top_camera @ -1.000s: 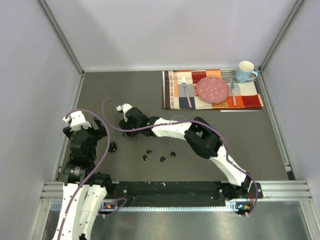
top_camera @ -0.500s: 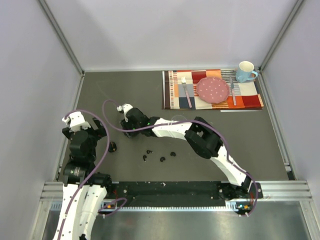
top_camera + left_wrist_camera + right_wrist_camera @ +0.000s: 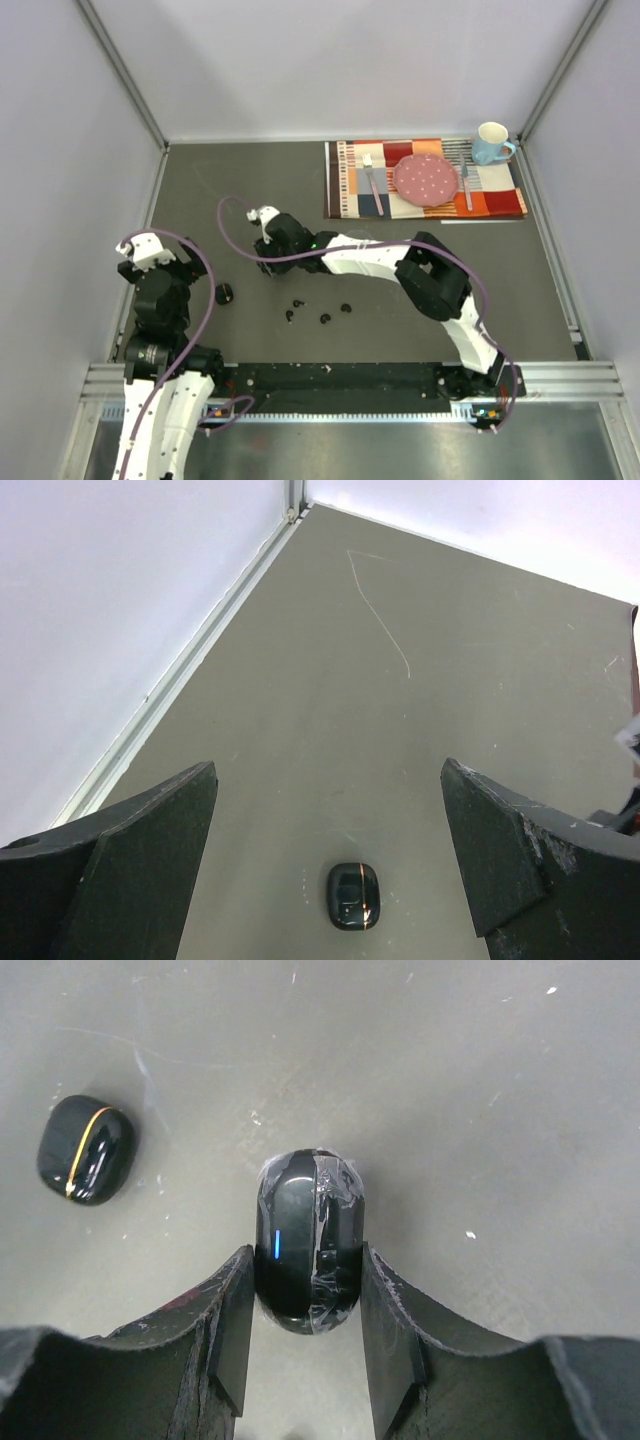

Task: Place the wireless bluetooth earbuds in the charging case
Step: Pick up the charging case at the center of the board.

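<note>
Earbuds (image 3: 325, 319): four, loose | charging cases (image 3: 87, 1150): two | right jaws clamped on blue-lit case (image 3: 307, 1242) | left jaws apart, empty

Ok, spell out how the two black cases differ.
The blue-lit case is clamped in the right gripper; the gold-lined case lies free on the table. The blue-lit case shows a blue light and crinkled clear wrap; the gold-lined case a thin gold line. Both are glossy black and rounded.

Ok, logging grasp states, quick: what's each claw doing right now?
Left claw: open, holding nothing.
Right claw: closed on the black charging case.
</note>
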`<state>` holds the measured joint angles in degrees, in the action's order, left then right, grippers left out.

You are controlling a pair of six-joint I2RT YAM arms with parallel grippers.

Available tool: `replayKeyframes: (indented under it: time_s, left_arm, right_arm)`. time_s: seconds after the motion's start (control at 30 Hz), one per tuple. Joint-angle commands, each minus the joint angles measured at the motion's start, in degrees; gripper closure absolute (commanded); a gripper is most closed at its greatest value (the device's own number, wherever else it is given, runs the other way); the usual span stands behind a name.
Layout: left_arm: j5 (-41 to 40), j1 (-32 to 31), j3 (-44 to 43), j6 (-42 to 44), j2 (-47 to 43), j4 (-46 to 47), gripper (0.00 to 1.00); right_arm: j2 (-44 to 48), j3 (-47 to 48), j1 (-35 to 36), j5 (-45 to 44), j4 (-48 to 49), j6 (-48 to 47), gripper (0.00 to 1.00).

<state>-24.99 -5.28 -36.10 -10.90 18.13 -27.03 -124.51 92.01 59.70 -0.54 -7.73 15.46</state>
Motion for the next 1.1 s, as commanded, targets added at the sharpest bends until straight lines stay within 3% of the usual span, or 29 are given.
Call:
replayKeyframes:
  time_s: [0.0, 0.07, 0.23, 0.5, 0.7, 0.93, 1.07]
  left_arm:
    - [0.37, 0.27, -0.64, -0.18, 0.15, 1.89, 0.01]
    - [1.35, 0.18, -0.64, -0.09, 0.41, 1.8, 0.01]
    - [14.67, 0.18, -2.04, 0.79, 1.73, 3.64, 0.01]
    - [29.56, 0.27, -12.33, -5.35, 10.78, 2.14, 0.01]
    - [40.25, 0.18, -12.68, -11.08, 16.49, 6.81, 0.01]
    - [52.74, 0.18, -11.02, -5.72, 18.34, 6.02, 0.01]
    - [59.87, 0.18, -12.76, -6.95, 19.92, 1.72, 0.01]
  right_arm:
    - [8.04, -2.52, -1.08, 0.27, 3.42, 1.15, 1.0]
    - [10.77, -3.5, -1.52, 1.93, 4.03, 1.06, 1.0]
    - [20.69, -11.13, -3.18, 3.87, 4.56, -0.78, 1.0]
    - [42.38, -23.88, -7.14, 3.97, 2.64, -2.02, 1.0]
    - [51.46, -24.24, -7.23, -1.14, -7.56, 1.58, 1.0]
    - [60.87, -35.13, -7.14, -1.66, -8.45, 1.06, 1.0]
    - [65.6, -37.25, -6.71, -2.54, -11.25, 2.2, 1.0]
